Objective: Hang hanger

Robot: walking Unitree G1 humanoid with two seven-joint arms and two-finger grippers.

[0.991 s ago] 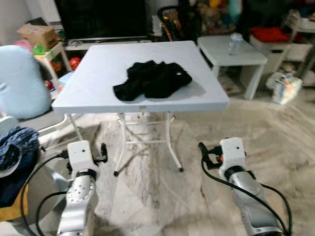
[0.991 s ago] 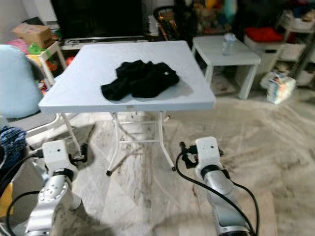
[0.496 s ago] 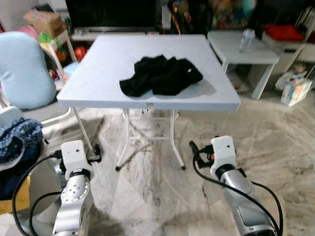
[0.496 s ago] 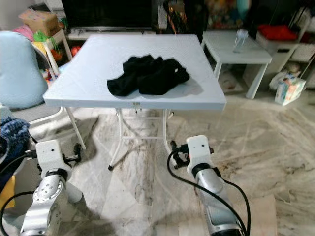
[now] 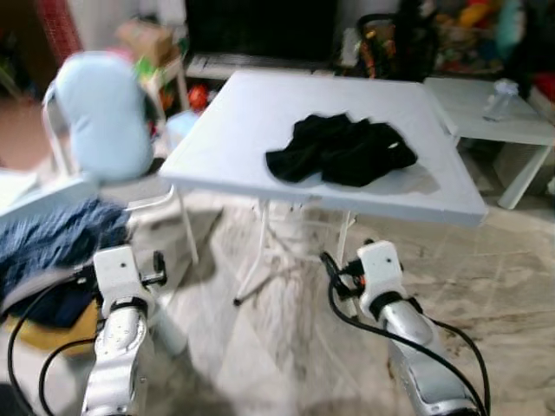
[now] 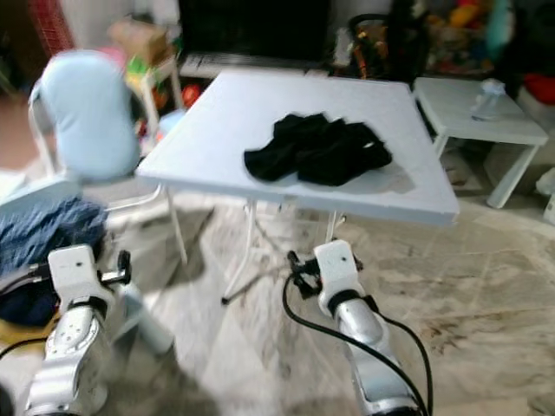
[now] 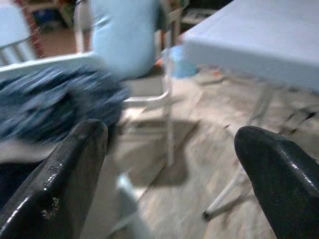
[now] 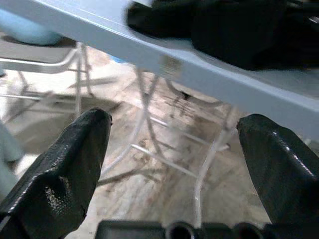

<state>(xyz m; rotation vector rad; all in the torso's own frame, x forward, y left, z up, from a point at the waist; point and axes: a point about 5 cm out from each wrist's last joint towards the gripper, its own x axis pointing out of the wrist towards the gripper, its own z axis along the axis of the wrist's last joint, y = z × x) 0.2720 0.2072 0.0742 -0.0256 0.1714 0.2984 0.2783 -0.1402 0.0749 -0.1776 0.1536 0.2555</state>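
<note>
Swung leftward since a second ago, so that table and chair now sit further right in the head views; a turn of the camera, not of the things. Left gripper (image 7: 169, 164) held low over the floor, fingers (image 7: 60, 184) spread wide apart with nothing between them; right gripper (image 8: 174, 164) likewise low, fingers (image 8: 65, 169) wide apart and empty, pointed at the underside of the table edge. Both silver arms bent forward at waist height, left arm (image 5: 117, 321) near the heap of blue cloth, right arm (image 5: 390, 303) just short of the table's front edge, black cables looping from each wrist. Ahead, a white folding table (image 5: 251, 130) on thin white legs, standing on a marbled beige floor (image 5: 286, 347). Lying on top, a crumpled black garment (image 5: 342, 152), toward the right half. Beside the table on the left, a chair with a pale blue backrest (image 5: 104, 113); nearer the left arm, a pile of blue fabric (image 5: 52, 243), blurred, possibly denim. Further back, a dark screen (image 5: 260, 30) on a low shelf, a cardboard box (image 5: 147, 39), coloured toys, and on the right a small white side table (image 5: 486, 108) carrying a clear bottle (image 5: 501, 91). No hanger made out anywhere in these blurred views, so its place cannot be told.
</note>
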